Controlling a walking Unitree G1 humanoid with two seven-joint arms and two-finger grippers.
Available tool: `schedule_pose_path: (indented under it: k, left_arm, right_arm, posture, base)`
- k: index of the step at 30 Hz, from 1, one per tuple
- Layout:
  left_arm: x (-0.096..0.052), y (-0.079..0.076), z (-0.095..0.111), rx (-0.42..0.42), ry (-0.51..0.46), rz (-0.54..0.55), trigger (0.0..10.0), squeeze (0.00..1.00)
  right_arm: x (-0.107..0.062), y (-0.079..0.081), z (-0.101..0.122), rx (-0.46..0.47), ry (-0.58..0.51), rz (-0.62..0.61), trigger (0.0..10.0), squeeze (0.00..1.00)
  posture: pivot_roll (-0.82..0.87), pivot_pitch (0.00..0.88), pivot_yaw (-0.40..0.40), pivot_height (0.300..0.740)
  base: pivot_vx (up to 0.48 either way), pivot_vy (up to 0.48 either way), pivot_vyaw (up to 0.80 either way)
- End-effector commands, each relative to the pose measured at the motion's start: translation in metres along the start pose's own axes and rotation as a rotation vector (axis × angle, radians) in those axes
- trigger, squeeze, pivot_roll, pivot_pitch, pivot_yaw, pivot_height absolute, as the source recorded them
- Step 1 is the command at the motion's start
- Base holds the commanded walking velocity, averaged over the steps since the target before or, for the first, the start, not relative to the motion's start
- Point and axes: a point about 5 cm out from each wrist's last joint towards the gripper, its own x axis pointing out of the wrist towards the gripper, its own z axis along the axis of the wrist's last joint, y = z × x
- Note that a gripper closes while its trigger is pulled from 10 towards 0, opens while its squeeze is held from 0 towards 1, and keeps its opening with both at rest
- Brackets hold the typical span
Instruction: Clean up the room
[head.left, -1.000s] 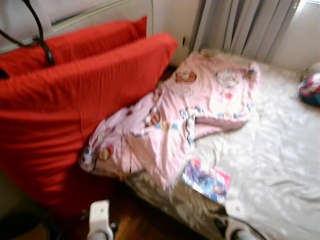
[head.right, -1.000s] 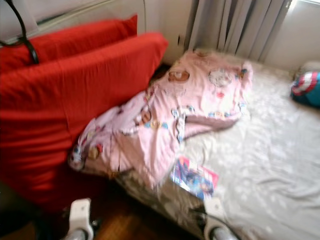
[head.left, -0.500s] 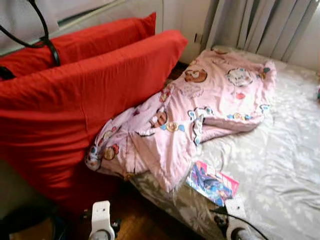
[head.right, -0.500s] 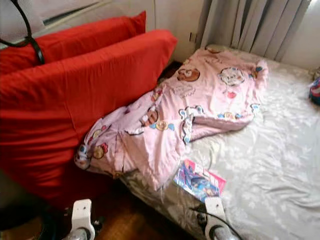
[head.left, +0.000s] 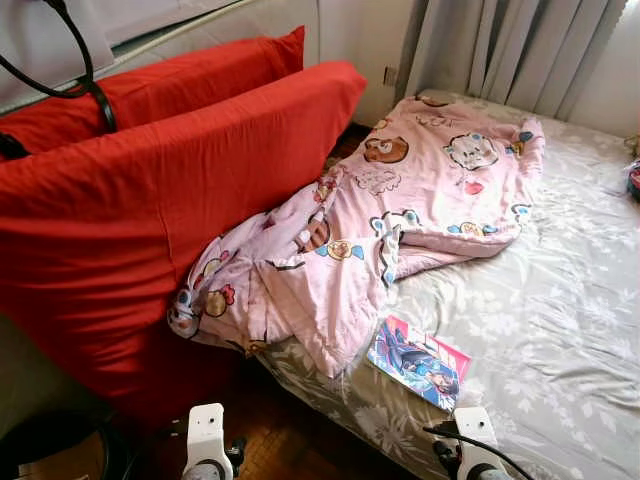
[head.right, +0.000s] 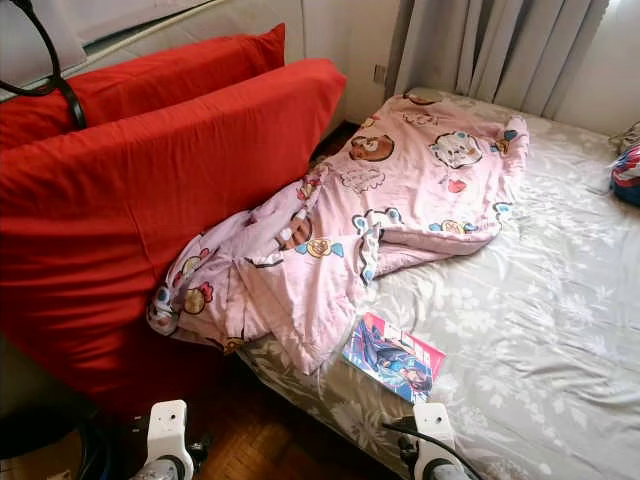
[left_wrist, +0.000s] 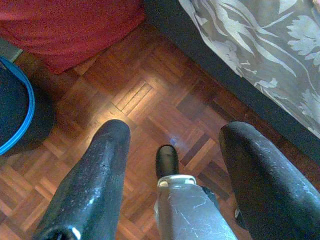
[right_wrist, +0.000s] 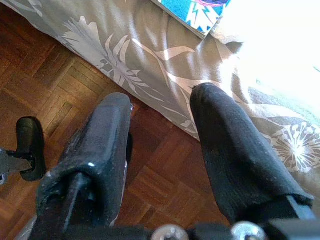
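Note:
A crumpled pink cartoon-print blanket (head.left: 400, 220) lies across the near left part of the bed (head.left: 560, 330) and hangs over its edge. A colourful book (head.left: 418, 360) rests on the grey floral sheet just below the blanket, near the bed's front edge. My left gripper (left_wrist: 172, 170) hangs low over the parquet floor (left_wrist: 140, 100) beside the bed, open and empty. Close to the sheet's hanging edge my right gripper (right_wrist: 160, 145) is also open and empty, with the book's corner (right_wrist: 205, 10) beyond its fingertips.
Two large red cushions (head.left: 150, 200) lean against the wall left of the bed. A black cable (head.left: 80, 70) loops above them. A dark bin with a blue rim (left_wrist: 15, 100) stands on the floor at the left. Grey curtains (head.left: 510, 45) hang behind the bed; a colourful object (head.right: 625, 175) lies at far right.
The camera has swung and steadied, so the scene has shifted and sharpened. The blanket, book and cushions lie as before.

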Motion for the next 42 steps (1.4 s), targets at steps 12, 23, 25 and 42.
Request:
schedule_pose_path:
  k: [12, 23, 25, 42]
  left_arm:
    - [-0.0272, 0.0933, -0.0477, 0.002, 0.158, 0.079, 10.0, 0.00]
    - [-0.0272, 0.0933, -0.0477, 0.002, 0.158, 0.079, 10.0, 0.00]
    - [-0.0272, 0.0933, -0.0477, 0.002, 0.158, 0.079, 10.0, 0.00]
    - [-0.0274, 0.0956, -0.0455, 0.004, 0.137, 0.092, 10.0, 0.00]
  right_arm:
    - [0.0052, 0.0127, 0.0172, 0.255, -0.042, 0.033, 10.0, 0.00]
    - [0.0052, 0.0127, 0.0172, 0.255, -0.042, 0.033, 10.0, 0.00]
    - [0.0052, 0.0127, 0.0172, 0.255, -0.042, 0.033, 10.0, 0.00]
    - [0.0054, 0.0141, 0.0187, 0.277, -0.060, 0.035, 10.0, 0.00]
  posture:
    - [-0.10, 0.000, 0.005, 0.740]
    - [-0.10, 0.000, 0.005, 0.740]
    - [-0.10, 0.000, 0.005, 0.740]
    - [-0.10, 0.000, 0.010, 0.740]
  base:
    - [0.000, 0.000, 0.00]
    - [0.000, 0.000, 0.00]
    - [0.000, 0.000, 0.00]
    - [0.000, 0.000, 0.00]
